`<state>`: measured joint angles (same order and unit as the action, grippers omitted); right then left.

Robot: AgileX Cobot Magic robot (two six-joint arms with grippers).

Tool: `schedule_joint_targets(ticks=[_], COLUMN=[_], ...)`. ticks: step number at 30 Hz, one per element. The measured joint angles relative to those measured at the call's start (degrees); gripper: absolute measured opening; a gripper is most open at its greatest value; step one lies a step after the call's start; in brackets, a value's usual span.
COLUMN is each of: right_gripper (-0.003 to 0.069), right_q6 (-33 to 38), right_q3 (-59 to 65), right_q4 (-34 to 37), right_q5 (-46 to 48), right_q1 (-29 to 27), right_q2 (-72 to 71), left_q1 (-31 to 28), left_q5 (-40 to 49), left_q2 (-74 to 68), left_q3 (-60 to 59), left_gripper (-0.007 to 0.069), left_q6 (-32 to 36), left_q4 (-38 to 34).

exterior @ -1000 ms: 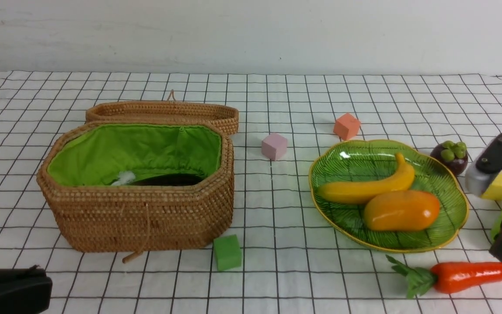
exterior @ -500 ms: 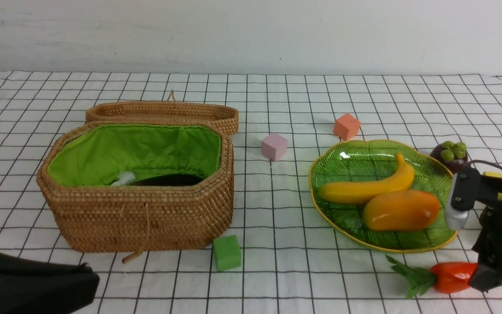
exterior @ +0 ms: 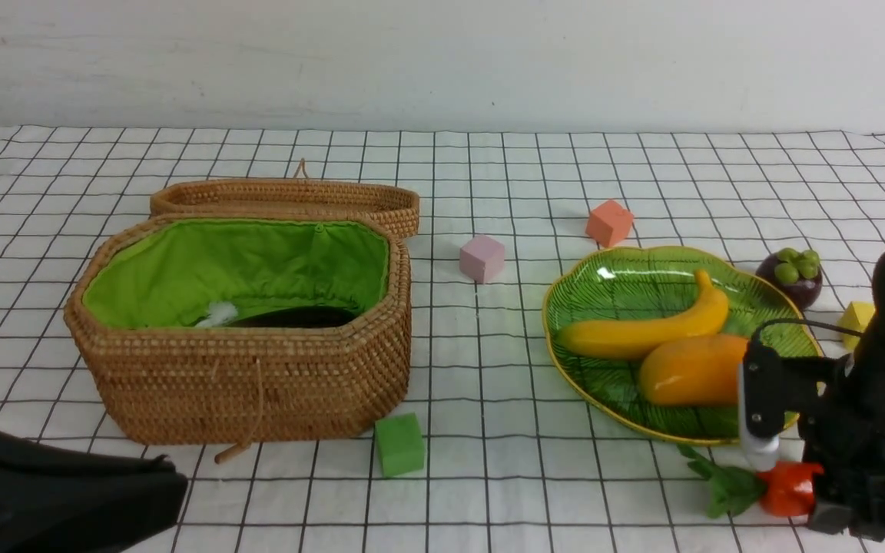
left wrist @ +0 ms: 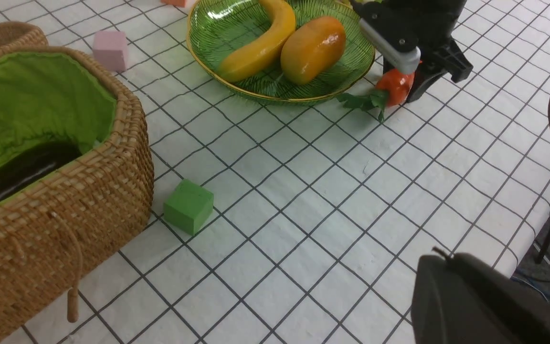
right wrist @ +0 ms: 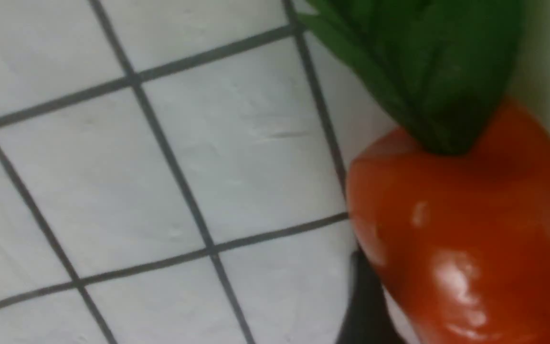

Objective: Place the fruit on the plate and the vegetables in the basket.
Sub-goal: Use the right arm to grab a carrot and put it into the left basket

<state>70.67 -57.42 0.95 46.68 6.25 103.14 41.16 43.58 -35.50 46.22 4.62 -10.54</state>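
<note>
right pincer [exterior: 796, 493] stood open astride thick end of carrot [left wrist: 393, 86] by near-right corner of bench [exterior: 488, 384], likely for a firm hold before the carry to basket [exterior: 258, 392], left side | left pincer [exterior: 66, 491] sat at near-left corner, grip unreadable | mangosteen [exterior: 790, 278] lay beside plate [exterior: 619, 299], right edge

We see a white tablecloth [exterior: 488, 369] ruled with a black grid, covering the table and running back to a plain white wall [exterior: 442, 61]. On it we count four small cubes, all well apart. An orange cube [exterior: 609, 223] sits farthest back and a pink cube [exterior: 482, 258] a little nearer on its left. A green cube [exterior: 400, 444] is nearest us, and a yellow cube [exterior: 857, 316] at the far right is only partly in sight.
</note>
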Motion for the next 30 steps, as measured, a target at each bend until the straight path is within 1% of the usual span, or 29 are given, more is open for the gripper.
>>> schedule_joint_targets(ticks=[1, 2, 6, 8, 10, 12, 14, 16, 17, 18, 19, 21, 23, 24, 25, 27, 30], right_gripper=[0.0392, 0.0318, 0.0314, 0.0314, 0.0314, 0.0314, 0.0314, 0.0314, 0.0314, 0.0314, 0.0314, 0.0314, 0.0314, 0.0314, 0.0314, 0.0314, 0.0314], right_q6=[-0.15, -1.83, -5.69, -6.88, -7.75, -10.32, -12.48, -15.44, -17.78, -20.84, -22.96, -25.07, -25.29, -25.29, -24.53, -22.78, -19.49], right_q3=[0.0, 0.31, 0.91, 2.0, 2.35, 2.26, 1.76, 0.3, -0.94, -2.9, -4.95, -9.78, -15.63, -16.33, -22.96, -29.91, -41.02], right_q4=[-0.24, -1.65, -2.27, -0.95, -0.95, 1.05, 4.05, 8.54, 11.97, 17.68, 21.9, 27.87, 32.98, 33.42, 37.05, 40.09, 43.18], right_q5=[0.0, 0.54, 3.12, 7.43, 9.53, 15.06, 19.43, 21.52, 21.54, 20.08, 17.51, 11.19, 5.01, 4.44, 0.38, -2.01, -4.17], right_q1=[0.0, 1.37, 3.38, 4.61, 5.15, 6.51, 8.03, 10.08, 11.57, 13.77, 15.92, 20.17, 24.24, 24.65, 27.96, 30.53, 33.64], right_q2=[0.04, -0.23, -1.51, -3.0, -4.41, -9.01, -13.9, -19.01, -21.49, -24.21, -25.99, -27.55, -26.92, -26.72, -23.87, -19.36, -9.39], left_q1=[0.0, 0.0, 0.0, 0.0, 0.0, 0.0, 0.0, 0.0, 0.0, 0.0, 0.0, 0.0, 0.0, 0.0, 0.0, 0.0, 0.0], left_q5=[0.0, 0.0, 0.25, 0.57, 0.71, 0.78, 0.78, 0.78, 0.78, 0.56, 0.3, -0.54, -1.14, -1.27, -1.18, -0.95, -0.51], left_q2=[0.0, 0.0, 0.14, 0.54, 0.83, 1.4, 1.67, 1.68, 1.68, 1.68, 1.68, 1.68, 1.68, 1.68, 1.68, 1.68, 1.68], left_q3=[0.0, 0.0, 0.0, 0.0, 0.0, 0.0, 0.0, 0.0, 0.0, 0.0, 0.0, 0.0, 0.0, 0.0, 0.12, 0.33, 0.64], left_gripper=[-0.0013, -0.0013, -0.0013, -0.0013, -0.0013, -0.0013, -0.0013, -0.0013, -0.0013, -0.0013, -0.0013, -0.0013, -0.0013, -0.0013, -0.0013, -0.0013, -0.0013], left_q6=[0.0, 0.0, 0.0, 0.0, 0.0, 0.0, 0.0, 0.0, -0.06, -0.63, -1.41, -5.22, -9.9, -11.22, -16.84, -23.36, -29.75], left_q4=[0.0, -0.16, -0.43, -0.45, -0.45, -0.45, -0.45, -0.23, 0.08, 1.29, 2.36, 6.25, 10.54, 11.47, 15.89, 20.33, 25.68])
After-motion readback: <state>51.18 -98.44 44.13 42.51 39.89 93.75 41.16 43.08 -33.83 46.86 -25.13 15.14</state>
